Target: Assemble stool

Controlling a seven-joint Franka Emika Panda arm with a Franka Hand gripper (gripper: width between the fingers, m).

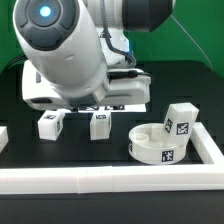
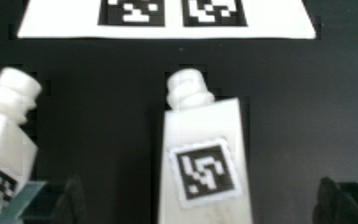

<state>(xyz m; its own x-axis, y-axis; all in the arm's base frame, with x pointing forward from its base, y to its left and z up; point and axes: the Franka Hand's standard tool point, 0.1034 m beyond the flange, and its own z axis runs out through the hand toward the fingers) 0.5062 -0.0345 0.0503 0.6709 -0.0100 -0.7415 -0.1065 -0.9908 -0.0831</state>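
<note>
The black table (image 1: 112,152) is bounded along its near edge by a long white front rail (image 1: 100,180) and, on the exterior view's right, by a side rail (image 1: 213,150) that meets it at the corner. A bare strip of table is left between the front rail and the parts. Most of the far half is covered by the bulky white arm (image 1: 70,55). On the exterior view's right, close to the side rail, the seat disc (image 1: 155,150) is seen lying flat, with a third leg (image 1: 181,118) on its right part and touching it; whether that leg is seated in a recess cannot be told. Well apart from the disc, toward the exterior view's left, a left loose leg (image 1: 50,123) and a right loose leg (image 1: 99,124) are found side by side just in front of the arm, with open table between them. In the wrist view the marker board (image 2: 51,20) is seen flat beyond the pegged ends of two legs lying on the table, a dark gap separating it from them. The gripper (image 2: 194,203) is held wide apart and nothing is clamped in it. Its dark fingertips (image 2: 37,205) stand on either side of the centre leg (image 2: 202,150), whose tagged face is turned up, and clear room is left on both sides. The side leg (image 2: 7,130) lies slanted near one fingertip, outside the jaws; contact there cannot be judged.
</note>
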